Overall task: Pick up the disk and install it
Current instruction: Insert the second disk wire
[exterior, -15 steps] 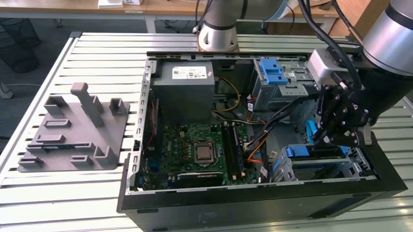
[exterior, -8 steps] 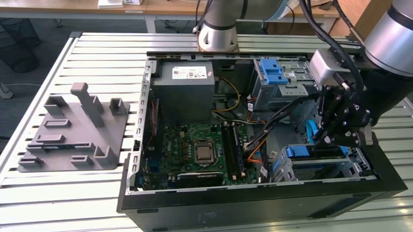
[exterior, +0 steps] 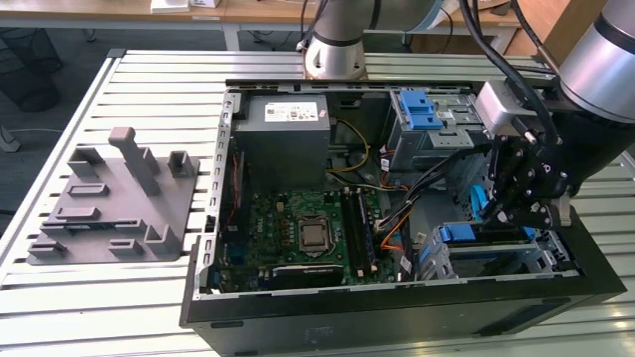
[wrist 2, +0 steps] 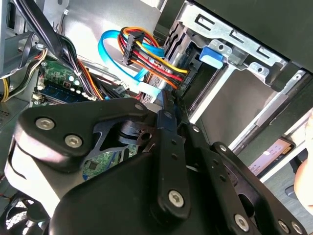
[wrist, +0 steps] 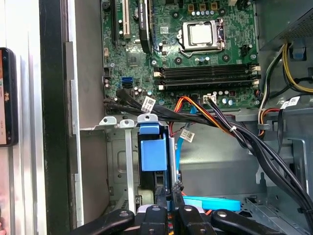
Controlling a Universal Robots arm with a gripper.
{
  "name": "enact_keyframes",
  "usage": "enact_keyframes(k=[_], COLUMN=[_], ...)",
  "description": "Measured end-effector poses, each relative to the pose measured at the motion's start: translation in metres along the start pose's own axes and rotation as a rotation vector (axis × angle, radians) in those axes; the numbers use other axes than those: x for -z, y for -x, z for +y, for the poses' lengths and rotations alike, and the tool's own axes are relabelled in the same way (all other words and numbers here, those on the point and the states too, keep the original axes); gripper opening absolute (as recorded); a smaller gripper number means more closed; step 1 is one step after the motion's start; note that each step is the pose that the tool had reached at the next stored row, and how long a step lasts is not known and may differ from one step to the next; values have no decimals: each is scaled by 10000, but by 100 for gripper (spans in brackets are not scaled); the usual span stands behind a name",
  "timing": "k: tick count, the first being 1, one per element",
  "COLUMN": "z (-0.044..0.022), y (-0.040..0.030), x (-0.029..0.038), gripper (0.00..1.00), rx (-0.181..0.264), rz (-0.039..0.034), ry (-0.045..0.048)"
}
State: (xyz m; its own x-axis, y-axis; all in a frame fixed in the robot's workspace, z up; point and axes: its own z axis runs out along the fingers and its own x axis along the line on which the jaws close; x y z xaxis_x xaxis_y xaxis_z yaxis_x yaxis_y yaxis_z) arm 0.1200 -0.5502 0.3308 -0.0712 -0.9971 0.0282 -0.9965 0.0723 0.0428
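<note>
The surface (exterior: 149,67) is a slatted metal top, with desks and floor behind its far edge. It carries two items:

- One open computer case (exterior: 397,320), lying on its side and reaching to the surface's near edge.
- One grey moulded fixture (exterior: 109,201), near the edge on the exterior view's left and well apart from the case.

Inside the case I count:

- One green motherboard (exterior: 297,223).
- One grey power-supply box (exterior: 288,134), toward the far edge.
- Two metal drive cages: the upper cage (exterior: 436,123) with a blue latch, and the lower cage (exterior: 540,260) at the case's near corner on the exterior view's right.
- One bundle of coloured cables (wrist 2: 146,54), shown in the second wrist view running to the back of the lower cage.

There is one disk (wrist: 152,154). It stands on edge inside the lower cage, with its blue rail end facing the first wrist view.

My one arm (exterior: 595,59) rises from its base (exterior: 335,52) at the far edge and arches over the case. The wrist points down into the lower cage. My jaws are drawn narrow, almost together. The fingertips (wrist: 163,205) sit at the disk's outer edge. I cannot tell whether they pinch any part of it.
</note>
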Motion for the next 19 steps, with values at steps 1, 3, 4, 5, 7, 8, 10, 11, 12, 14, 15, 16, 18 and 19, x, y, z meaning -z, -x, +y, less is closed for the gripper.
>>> enact_keyframes(k=[1, 3, 4, 5, 7, 8, 10, 11, 12, 14, 15, 16, 18, 19], z=[0, -1, -1, -1, -1, -1, -1, -1, -1, -2, -2, -2, -2, -3], y=[0, 0, 0, 0, 0, 0, 0, -1, -2, -3, -3, -2, -1, -1], x=[-2, -5, -6, -6, -7, -7, -10, -15, -22, -35, -37, -40, -52, -55], gripper=[16, 16, 16, 16, 16, 16, 16, 16, 16, 16, 16, 16, 17, 17], rx=[0, 0, 0, 1, 1, 0, 1, 0, 0, 0, 0, 1, 1, 2], rz=[-4, -7, -7, -8, -8, -8, -7, -5, 1, 3, -1, -7, -35, -38], ry=[0, 1, 1, 1, 0, 0, 1, 1, 0, 0, 0, 0, 2, 1])
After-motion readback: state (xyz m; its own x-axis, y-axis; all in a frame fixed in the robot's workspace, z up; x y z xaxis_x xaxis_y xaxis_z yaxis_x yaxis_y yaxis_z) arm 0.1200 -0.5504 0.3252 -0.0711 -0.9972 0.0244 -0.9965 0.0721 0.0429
